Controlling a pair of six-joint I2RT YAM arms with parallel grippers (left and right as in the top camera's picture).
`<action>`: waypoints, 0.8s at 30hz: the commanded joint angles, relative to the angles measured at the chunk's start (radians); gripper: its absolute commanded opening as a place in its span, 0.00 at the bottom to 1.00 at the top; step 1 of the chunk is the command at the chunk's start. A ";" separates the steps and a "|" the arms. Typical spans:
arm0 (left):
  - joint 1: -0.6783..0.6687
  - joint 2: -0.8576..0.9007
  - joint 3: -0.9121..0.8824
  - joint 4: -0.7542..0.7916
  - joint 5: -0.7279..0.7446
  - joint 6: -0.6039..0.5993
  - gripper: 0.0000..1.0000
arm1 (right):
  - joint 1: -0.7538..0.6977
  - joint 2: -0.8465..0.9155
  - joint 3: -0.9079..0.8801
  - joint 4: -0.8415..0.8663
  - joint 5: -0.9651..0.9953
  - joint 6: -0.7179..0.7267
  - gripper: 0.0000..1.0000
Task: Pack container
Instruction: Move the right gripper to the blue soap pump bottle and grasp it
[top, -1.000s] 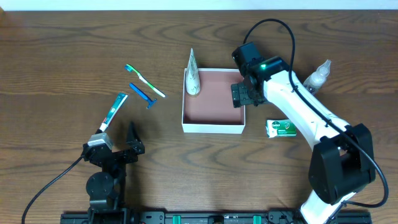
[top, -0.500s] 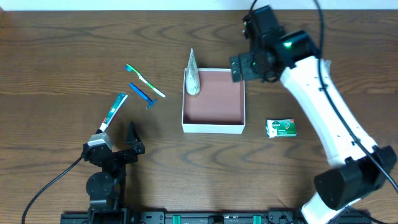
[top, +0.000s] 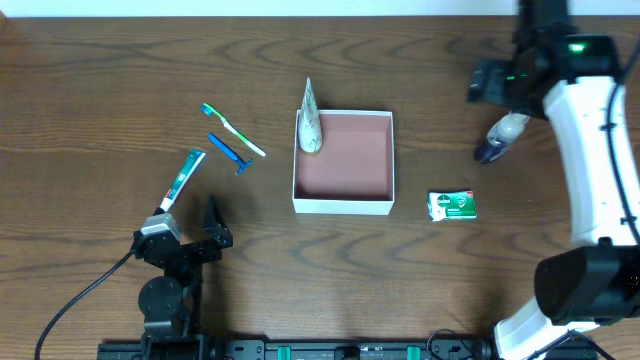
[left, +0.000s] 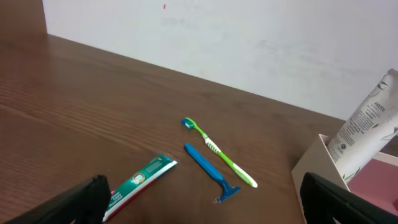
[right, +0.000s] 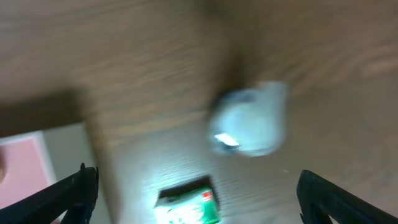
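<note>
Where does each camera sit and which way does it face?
Overhead: above the table, straight down on the shallow white cardboard box; both arms show.
Left wrist: low, facing the back wall over the green toothbrush; open left tool.
Right wrist: looking down, blurred, on the green packet; open right tool.
Shared: overhead and left wrist both show toothbrush and box.

Dark wood-grain table (top: 100, 80) — plain white wall (left: 249, 43) behind

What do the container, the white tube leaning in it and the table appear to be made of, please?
The container: probably thin matte cardboard, with white folded walls and a dusty-pink floor. The white tube: likely soft plastic, smooth, with printed text and a flattened, tapering end. The table: dark wood grain, slight sheen; solid wood or laminate, I cannot tell.
</note>
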 joint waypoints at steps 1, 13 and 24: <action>0.005 0.001 -0.021 -0.035 -0.016 0.009 0.98 | -0.064 0.008 0.002 0.000 0.000 0.050 0.99; 0.005 0.001 -0.021 -0.035 -0.016 0.009 0.98 | -0.119 0.116 -0.048 0.062 -0.027 0.055 0.96; 0.005 0.001 -0.021 -0.035 -0.016 0.009 0.98 | -0.117 0.192 -0.062 0.105 -0.054 0.047 0.65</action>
